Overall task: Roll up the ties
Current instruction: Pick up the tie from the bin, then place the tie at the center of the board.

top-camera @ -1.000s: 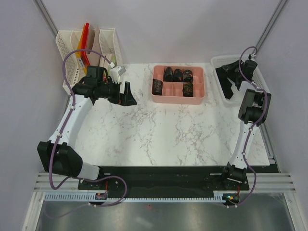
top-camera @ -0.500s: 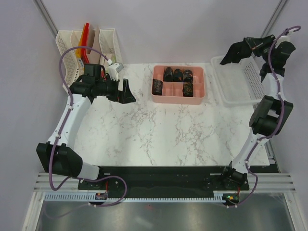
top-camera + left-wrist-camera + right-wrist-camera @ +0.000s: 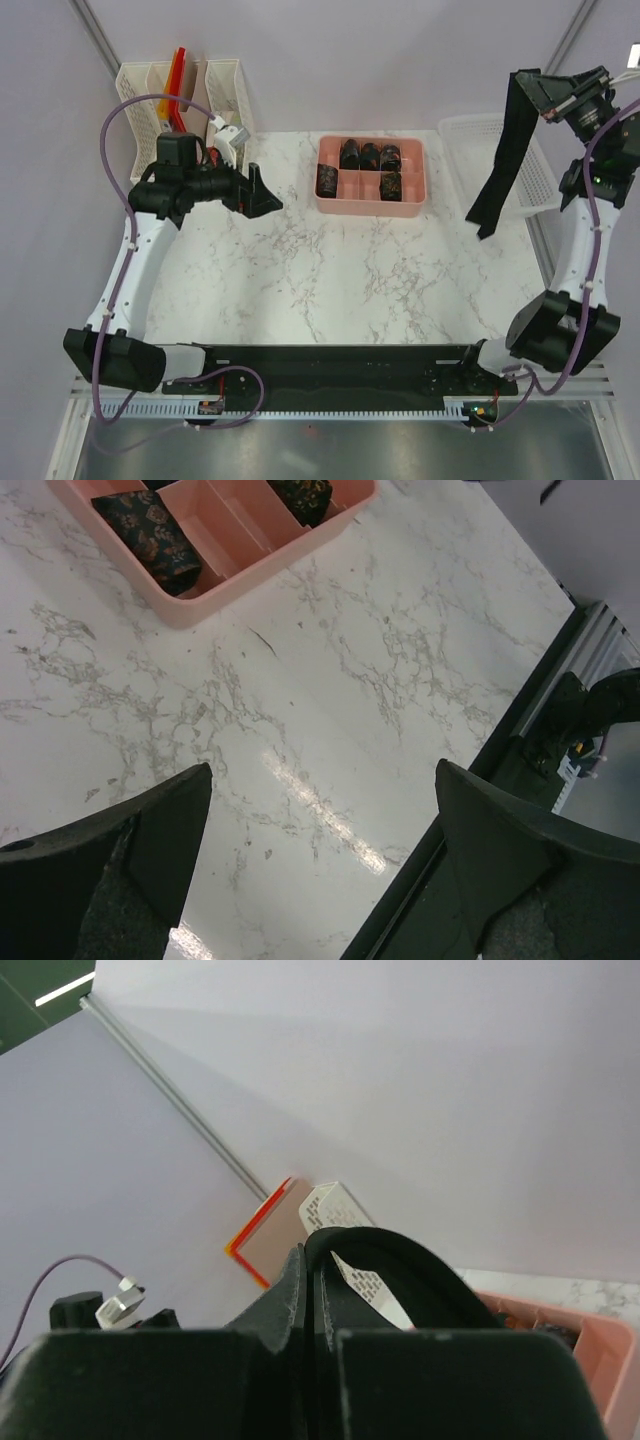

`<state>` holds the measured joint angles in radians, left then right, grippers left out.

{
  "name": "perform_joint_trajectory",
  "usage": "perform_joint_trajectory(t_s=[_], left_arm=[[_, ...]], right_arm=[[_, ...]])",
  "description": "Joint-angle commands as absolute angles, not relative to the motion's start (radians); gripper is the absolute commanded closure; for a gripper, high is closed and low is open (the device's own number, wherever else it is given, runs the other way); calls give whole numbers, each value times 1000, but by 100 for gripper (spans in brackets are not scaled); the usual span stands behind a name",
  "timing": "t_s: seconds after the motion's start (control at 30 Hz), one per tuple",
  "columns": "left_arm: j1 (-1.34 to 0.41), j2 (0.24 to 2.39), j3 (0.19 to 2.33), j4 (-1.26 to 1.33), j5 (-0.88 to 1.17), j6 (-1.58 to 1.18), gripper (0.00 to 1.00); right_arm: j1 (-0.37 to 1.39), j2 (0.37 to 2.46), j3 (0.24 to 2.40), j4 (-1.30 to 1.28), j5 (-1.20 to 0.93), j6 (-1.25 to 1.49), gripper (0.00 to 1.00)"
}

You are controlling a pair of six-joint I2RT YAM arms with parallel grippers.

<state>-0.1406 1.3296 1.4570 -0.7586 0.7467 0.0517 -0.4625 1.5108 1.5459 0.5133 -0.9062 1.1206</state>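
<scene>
- Above the white basket [image 3: 537, 172] at the right rear of the table [image 3: 330, 290], we see the right gripper [image 3: 535, 88] held high, with an unrolled tie [image 3: 497, 165] hanging from it as one long strip.
- We judge the height is deliberate: held by one end, the strip drapes straight and untangled. Its free end dangles near the basket's inner rim, ready to be laid flat on the marble.
- Its claw is clenched on the tie's upper end. In the wrist view the two fingers [image 3: 275, 1330] meet with almost no gap, and dark fabric curls beside them.
- Five rolled ties [image 3: 390, 185] sit as coils in separate compartments of the pink tray [image 3: 370, 207], so we reckon most of the job is done.
- The left gripper [image 3: 263, 192] hovers above the marble just left of the tray, well apart from the hanging tie. Its jaws are spread wide and it holds nothing. We take this as a waiting pose, ready to receive the free end.
</scene>
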Motion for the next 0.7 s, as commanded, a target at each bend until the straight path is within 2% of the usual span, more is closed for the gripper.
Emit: perform_joint_trajectory(t_s=[0.0,0.17,0.3,0.47,0.67], left_arm=[[-152,1238,1356,-680,838,138,1],[-155,1197,1341,-643,874,175,1],[-155,1161,1316,-563,906,207,1],[-161,1108,1232,-488,930,358,1],[-193,1049,1067,-382,907,584,0]], right_arm=[[-457,1326,1378,587,-934,1196,100],[-414,1197,1271,733,-1014,1275,100],[-312,1073,1140,683,-1092,1151,100],[-111,1002,1037,380,-1157,835,100],[155,1061,1031,212,-1167,661,100]])
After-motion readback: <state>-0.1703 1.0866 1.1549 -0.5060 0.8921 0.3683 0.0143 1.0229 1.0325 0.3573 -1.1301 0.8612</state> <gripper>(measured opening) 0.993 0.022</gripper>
